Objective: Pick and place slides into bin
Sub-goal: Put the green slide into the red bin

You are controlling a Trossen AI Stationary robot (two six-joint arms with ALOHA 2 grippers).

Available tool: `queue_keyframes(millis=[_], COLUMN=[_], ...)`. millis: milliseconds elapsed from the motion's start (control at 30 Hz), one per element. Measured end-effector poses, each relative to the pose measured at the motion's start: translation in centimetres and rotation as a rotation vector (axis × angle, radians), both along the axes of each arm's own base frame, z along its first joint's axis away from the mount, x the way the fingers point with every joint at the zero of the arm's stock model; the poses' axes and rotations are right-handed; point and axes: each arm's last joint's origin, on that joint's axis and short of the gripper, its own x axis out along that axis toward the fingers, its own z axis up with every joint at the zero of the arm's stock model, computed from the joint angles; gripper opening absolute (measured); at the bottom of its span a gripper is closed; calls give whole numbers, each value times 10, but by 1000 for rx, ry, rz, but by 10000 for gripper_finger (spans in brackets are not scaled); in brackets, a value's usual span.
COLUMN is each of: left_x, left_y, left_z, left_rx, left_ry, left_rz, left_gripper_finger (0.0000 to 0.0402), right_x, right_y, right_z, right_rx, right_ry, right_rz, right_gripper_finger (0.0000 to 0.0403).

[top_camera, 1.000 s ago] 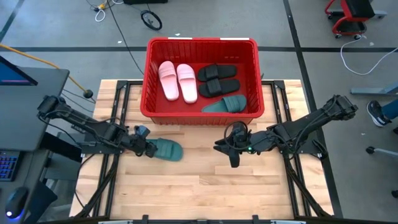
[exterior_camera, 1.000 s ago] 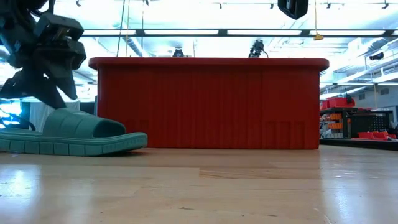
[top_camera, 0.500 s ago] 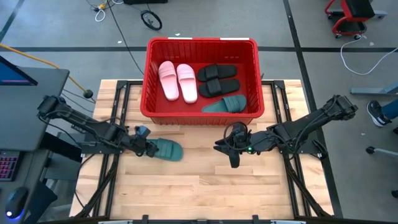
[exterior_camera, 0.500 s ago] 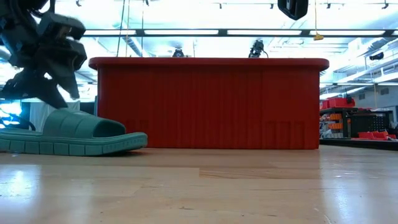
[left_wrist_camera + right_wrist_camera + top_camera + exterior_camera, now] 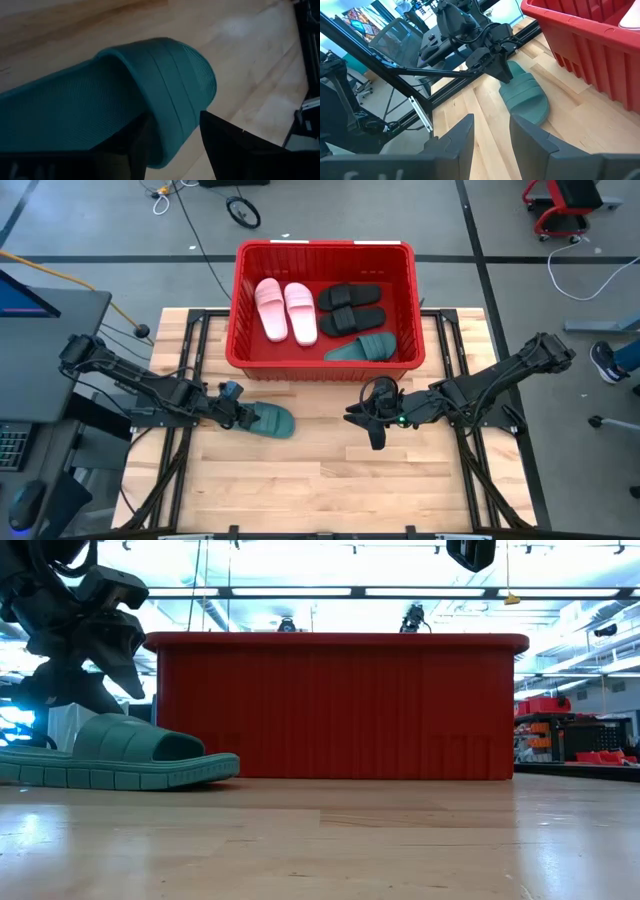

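Note:
One dark green slide [image 5: 268, 421] lies sole down on the wooden table, in front of the red bin [image 5: 325, 246]. My left gripper [image 5: 238, 418] is open and slants down over the slide's left end. In the left wrist view one finger [image 5: 134, 146] is over the footbed by the strap and the other [image 5: 235, 150] is outside the slide's rim. The bin holds two pale pink slides [image 5: 285, 310], two black slides [image 5: 352, 308] and another dark green slide [image 5: 365, 347]. My right gripper [image 5: 375, 432] hovers open and empty to the right of the loose slide. My left gripper stands astride one side of the green slide at the strap's edge [image 5: 172, 150], slanting down from the table's left. One finger is inside the slide and one outside. I cannot tell whether either finger touches it. The slide lies flat on the table.
The bin's tall near wall [image 5: 335, 705] rises just behind the loose slide [image 5: 120, 755]. Bare wood spreads across the near half of the table [image 5: 330, 490]. Metal frame rails [image 5: 180, 370] run under both arms at the table's sides.
My left gripper has tipped and turned a little over the slide's strap, without leaving its place. The slide has stayed flat where it was.

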Motion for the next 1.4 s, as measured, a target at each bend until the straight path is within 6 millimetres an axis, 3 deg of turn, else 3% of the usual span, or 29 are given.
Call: queue_keyframes(millis=[333, 667, 833, 1000, 1100, 1233, 1400], left_x=[10, 29, 35, 40, 49, 67, 90], left_y=[8, 1, -1, -3, -8, -20, -31], left_z=[-7, -24, -31, -26, -12, 25, 104], left_rx=[35, 28, 15, -32, -63, -65, 74], left_ry=[25, 48, 61, -16, -108, -288, -555], left_rz=[35, -1, -11, 5, -13, -84, -207], left_gripper_finger=[177, 163, 121, 31, 16, 19, 12], right_x=[0, 0, 0, -2, -4, -8, -13], right_y=[0, 1, 1, 5, 11, 19, 27], right_z=[0, 0, 0, 0, 0, 0, -2], right_rx=[-1, 27, 44, 44, 42, 40, 5], right_ry=[0, -6, -6, -5, -1, 2, 13], right_rz=[0, -6, -12, 6, 27, 60, 47], right_gripper_finger=[130, 130, 130, 130, 130, 130, 130])
